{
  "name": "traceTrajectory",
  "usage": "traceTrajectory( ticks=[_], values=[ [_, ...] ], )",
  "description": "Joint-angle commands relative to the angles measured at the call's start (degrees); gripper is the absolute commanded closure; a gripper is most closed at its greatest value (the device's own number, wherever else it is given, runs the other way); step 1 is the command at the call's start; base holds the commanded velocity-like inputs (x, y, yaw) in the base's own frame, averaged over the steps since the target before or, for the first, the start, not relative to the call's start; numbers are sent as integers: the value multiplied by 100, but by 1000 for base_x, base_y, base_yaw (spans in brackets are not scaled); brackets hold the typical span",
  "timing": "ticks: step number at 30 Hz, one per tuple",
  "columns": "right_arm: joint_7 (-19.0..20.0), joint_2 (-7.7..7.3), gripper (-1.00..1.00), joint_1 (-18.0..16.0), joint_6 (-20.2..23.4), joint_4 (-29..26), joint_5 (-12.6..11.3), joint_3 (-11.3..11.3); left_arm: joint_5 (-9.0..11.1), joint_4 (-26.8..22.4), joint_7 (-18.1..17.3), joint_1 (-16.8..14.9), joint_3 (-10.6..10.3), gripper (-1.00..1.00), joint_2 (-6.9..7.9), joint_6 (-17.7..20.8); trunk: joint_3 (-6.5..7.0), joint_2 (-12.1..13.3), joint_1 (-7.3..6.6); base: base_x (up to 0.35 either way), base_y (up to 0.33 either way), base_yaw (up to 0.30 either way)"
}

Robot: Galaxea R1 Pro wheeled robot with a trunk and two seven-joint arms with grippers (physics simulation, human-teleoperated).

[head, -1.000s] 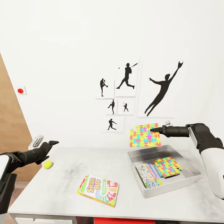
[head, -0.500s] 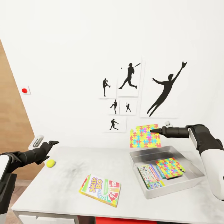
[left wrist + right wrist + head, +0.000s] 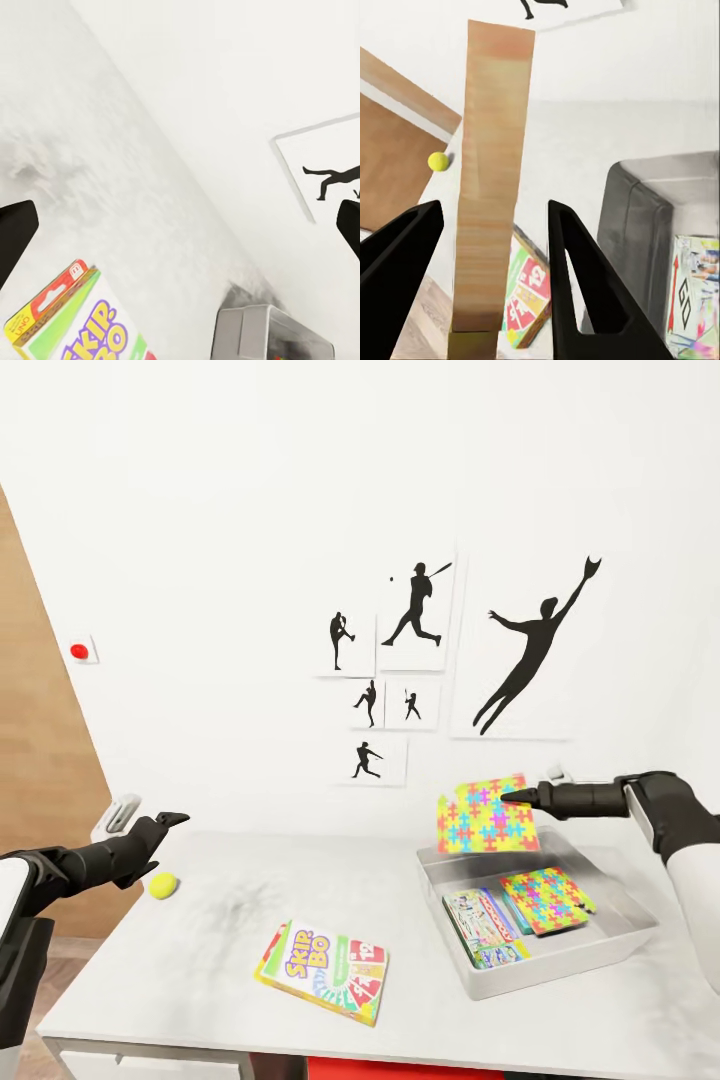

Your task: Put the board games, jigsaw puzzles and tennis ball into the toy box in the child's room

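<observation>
Second jigsaw puzzle [image 3: 487, 816] over toy box [image 3: 610, 945].
Right fingers [image 3: 510, 797] clamp its edge; left fingers [image 3: 172, 819] spread, empty. Next: lower, release flat inside.

Head looks down over table [image 3: 230, 920]; both wrist views share it.

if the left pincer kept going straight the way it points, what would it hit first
Probably nothing on the table: the open left pincer aims above it toward the white wall. The tennis ball and the SKIP-BO box sit lower. Depth is unclear.
</observation>
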Motion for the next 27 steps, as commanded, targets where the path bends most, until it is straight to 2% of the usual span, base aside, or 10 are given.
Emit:
traceTrajectory(
  ticks=[1, 4, 10, 13, 16, 27],
  values=[
    [66, -23, 100, -6, 41, 89, 95, -13, 58, -4, 60, -4, 7, -100, 1, 12, -3, -5, 2, 0, 0, 0],
    [266, -103, 100, 7, -66, 295, 186, 98, 58, -5, 59, -4, 10, -100, 4, 12, -3, -5, 2, 0, 0, 0],
    [1184, -249, 100, 20, -492, 468, 296, 527, 58, -3, 63, -4, 12, -100, 6, 18, -3, -5, 2, 0, 0, 0],
    [1447, -363, 100, 24, -593, 484, 326, 665, 58, -2, 64, -4, 11, -100, 6, 19, -3, -5, 2, 0, 0, 0],
    [1624, -507, 100, 27, -670, 501, 353, 777, 58, -4, 64, -7, 10, -100, 11, 24, -3, -5, 2, 0, 0, 0],
    [1699, -571, 100, 27, -688, 519, 366, 829, 58, -5, 71, -21, 5, -100, 14, 29, -3, -5, 2, 0, 0, 0]
  ],
)
